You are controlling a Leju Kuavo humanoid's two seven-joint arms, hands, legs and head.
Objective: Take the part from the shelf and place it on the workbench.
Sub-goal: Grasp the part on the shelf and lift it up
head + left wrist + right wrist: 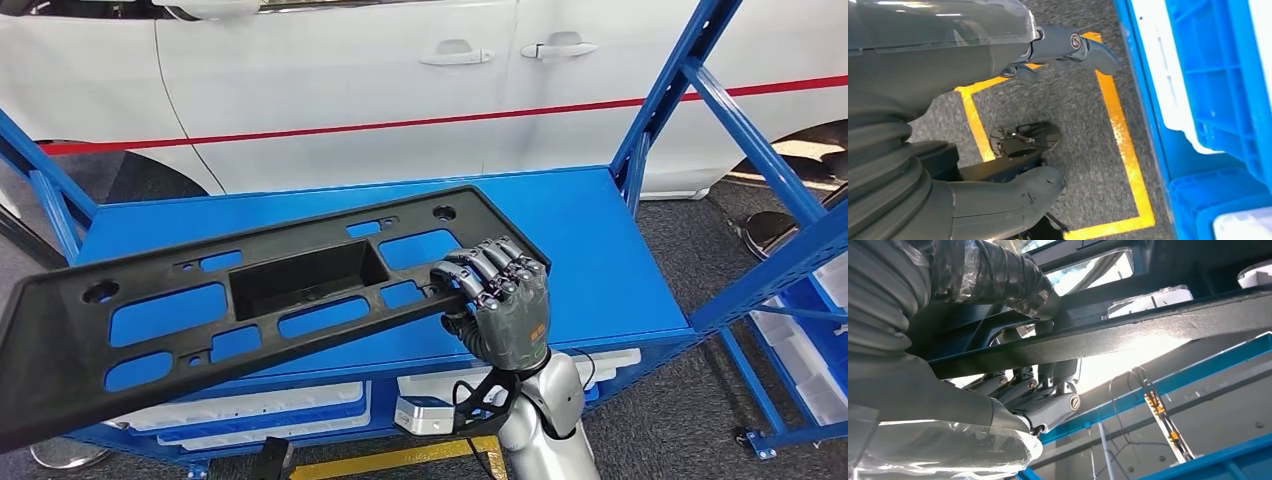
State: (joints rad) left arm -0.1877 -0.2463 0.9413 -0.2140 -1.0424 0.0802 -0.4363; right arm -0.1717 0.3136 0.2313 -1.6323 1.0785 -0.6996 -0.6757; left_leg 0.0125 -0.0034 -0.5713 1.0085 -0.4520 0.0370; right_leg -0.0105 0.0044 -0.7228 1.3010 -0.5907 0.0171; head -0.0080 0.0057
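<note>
Currently the right hand [497,300], grey with dark jointed fingers, is wrapped over the near long edge of the long flat black plastic panel part [250,290], close to its right end; fingers curl over the top face, thumb underneath per the right wrist view, where the right hand [1040,400] clamps the panel's dull, slightly grainy edge rail [1128,335]; so a firm hold on the part. Part is a matte moulded plate with rectangular cut-outs, round holes near the ends and a recessed rectangular pocket in the middle; it sits tilted, left end nearer the camera and running out of frame, above the smooth blue metal shelf top [600,250]; cannot tell whether any of it touches the surface. Blue steel uprights [680,80] frame the shelf; glossy white car body with a red stripe [400,80] behind it. Left hand [1068,47] hangs over grey carpet [1083,130] marked with yellow tape [1125,145], beside blue plastic bins [1218,75]; fingers loosely curled and apart, nothing held.
</note>
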